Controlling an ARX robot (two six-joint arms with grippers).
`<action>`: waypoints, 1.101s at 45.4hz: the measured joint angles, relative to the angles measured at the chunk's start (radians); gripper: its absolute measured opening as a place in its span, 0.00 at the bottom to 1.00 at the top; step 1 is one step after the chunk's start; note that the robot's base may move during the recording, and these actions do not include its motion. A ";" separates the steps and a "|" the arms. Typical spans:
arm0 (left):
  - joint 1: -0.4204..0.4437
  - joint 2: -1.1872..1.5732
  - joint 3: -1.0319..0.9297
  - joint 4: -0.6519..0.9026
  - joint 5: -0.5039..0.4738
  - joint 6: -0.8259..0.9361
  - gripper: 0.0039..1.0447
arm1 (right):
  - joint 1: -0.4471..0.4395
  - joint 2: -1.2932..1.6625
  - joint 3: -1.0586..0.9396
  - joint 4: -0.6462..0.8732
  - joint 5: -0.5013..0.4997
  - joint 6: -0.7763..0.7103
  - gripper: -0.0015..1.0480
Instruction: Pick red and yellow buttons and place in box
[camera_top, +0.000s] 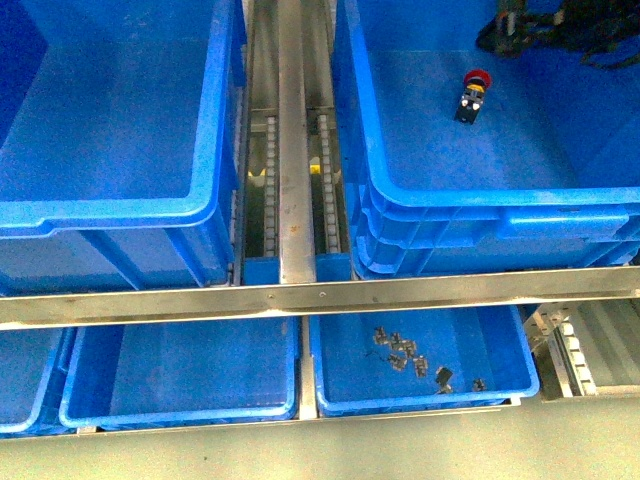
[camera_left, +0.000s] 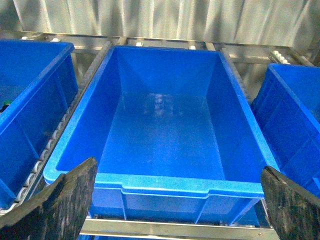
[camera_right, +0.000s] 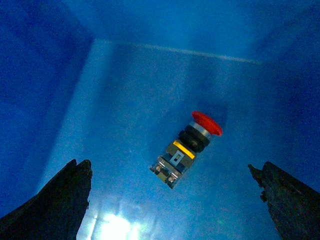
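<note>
From my remote station, the front camera shows the left-hand crate, deep and blue, with nothing showing on its floor. The left wrist camera looks down into an empty deep crate. The left gripper hangs over its near rim with its dark fingers spread wide and holding nothing.

A steel roller rail runs away from me between the two big containers. A metal crossbar spans the frame below them.

Right of the rail sits the box, deep and thick-rimmed. On its floor, toward the far side and clear of the walls, lies the red button. It is on its side, with a red mushroom cap, a yellow band and a grey-black body.

The right gripper hovers above it inside the box. Its fingers are parted on either side of the button without touching it, and it grips nothing. The right arm shows as a black mass at the box's far edge.

Below the crossbar, a shallow tray sits beside a second tray, which holds a scatter of small metal parts.
</note>
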 joint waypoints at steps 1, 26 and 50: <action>0.000 0.000 0.000 0.000 0.000 0.000 0.93 | -0.005 -0.039 -0.044 0.021 -0.016 0.007 0.94; 0.000 0.000 0.000 0.000 0.000 0.000 0.93 | -0.055 -0.746 -1.252 0.983 0.269 0.196 0.58; 0.000 0.000 0.000 0.000 0.000 0.000 0.93 | 0.006 -1.135 -1.621 0.986 0.332 0.147 0.04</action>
